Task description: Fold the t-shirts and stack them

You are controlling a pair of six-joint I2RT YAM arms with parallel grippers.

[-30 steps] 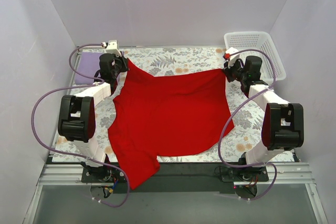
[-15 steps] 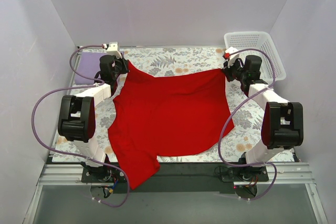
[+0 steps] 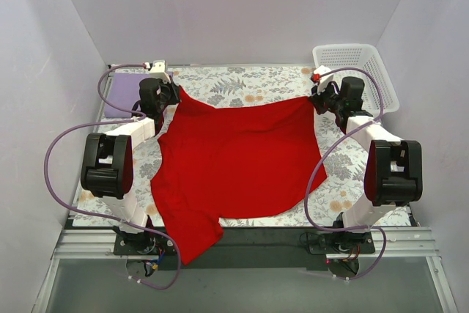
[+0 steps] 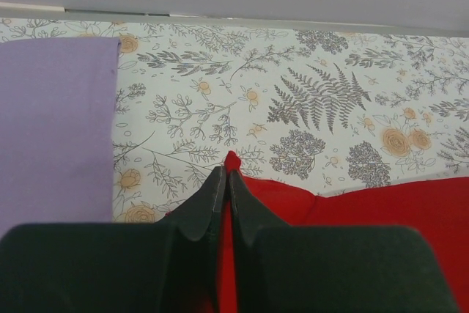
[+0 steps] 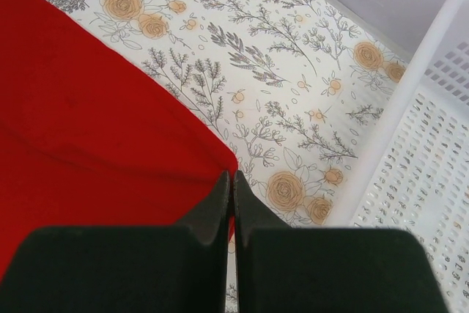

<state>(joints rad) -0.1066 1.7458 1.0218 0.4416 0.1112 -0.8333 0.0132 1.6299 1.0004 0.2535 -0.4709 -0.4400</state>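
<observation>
A large red t-shirt [image 3: 234, 159] lies spread over the flowered table, one sleeve hanging past the near edge. My left gripper [image 3: 174, 91] is shut on the shirt's far left corner, a tip of red cloth [image 4: 232, 159] poking out beyond its fingertips. My right gripper [image 3: 315, 98] is shut on the far right corner [image 5: 220, 153]. Both corners are stretched apart along the far side. A lavender t-shirt [image 3: 123, 94] lies folded flat at the far left, also in the left wrist view [image 4: 55, 122].
A white lattice basket [image 3: 357, 72] stands at the far right corner, its wall [image 5: 410, 144] close to my right gripper. Grey walls enclose the table on three sides. Purple cables loop beside both arms.
Both grippers have barely moved, and the red shirt looks the same. The grips are unchanged.
</observation>
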